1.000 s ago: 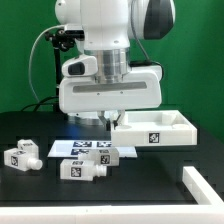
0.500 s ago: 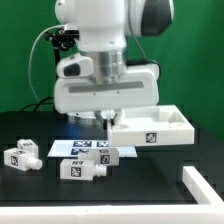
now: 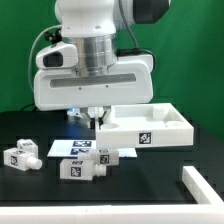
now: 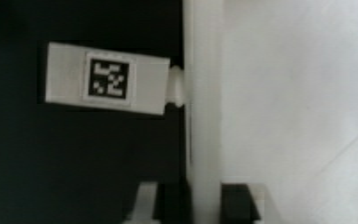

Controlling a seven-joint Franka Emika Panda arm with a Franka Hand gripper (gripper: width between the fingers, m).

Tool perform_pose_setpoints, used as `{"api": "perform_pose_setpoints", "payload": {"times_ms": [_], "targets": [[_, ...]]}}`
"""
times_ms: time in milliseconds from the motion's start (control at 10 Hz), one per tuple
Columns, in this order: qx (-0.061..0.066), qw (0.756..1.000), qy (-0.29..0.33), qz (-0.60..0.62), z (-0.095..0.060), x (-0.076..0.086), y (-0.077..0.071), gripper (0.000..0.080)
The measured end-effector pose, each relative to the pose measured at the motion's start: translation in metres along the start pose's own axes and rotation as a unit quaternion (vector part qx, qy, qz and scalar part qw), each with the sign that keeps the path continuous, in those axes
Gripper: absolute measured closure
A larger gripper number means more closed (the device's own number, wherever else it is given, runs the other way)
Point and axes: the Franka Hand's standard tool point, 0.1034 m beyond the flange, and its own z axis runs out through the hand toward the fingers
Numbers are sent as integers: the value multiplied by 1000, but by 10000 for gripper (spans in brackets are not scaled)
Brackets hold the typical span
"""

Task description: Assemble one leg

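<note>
Bare table between the outlying legs and marker board; panel rim against the hand.

Leg – smooth white plastic; panel same; table matt black.

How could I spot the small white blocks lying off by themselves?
Start at the large white rimmed panel. Cross the marker board toward the exterior view's left: two legs there lie close together on the black table, while two other legs sit by the board.
</note>
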Motion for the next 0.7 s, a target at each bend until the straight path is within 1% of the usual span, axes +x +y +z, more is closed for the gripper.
{"api": "perform_pose_setpoints", "payload": {"times_ms": [200, 300, 400, 500, 600, 700], "targets": [[-1, 1000, -1, 1, 2, 0, 1, 744], [-4, 1000, -7, 2, 5, 5, 6, 744], [-6, 1000, -13, 4, 6, 23, 12, 744], [-10, 1000, -14, 3, 4, 46, 16, 744], [-16, 1000, -4, 0, 6, 64, 18, 744], [-21, 1000, 3, -5, 12, 71, 19, 744]]}}
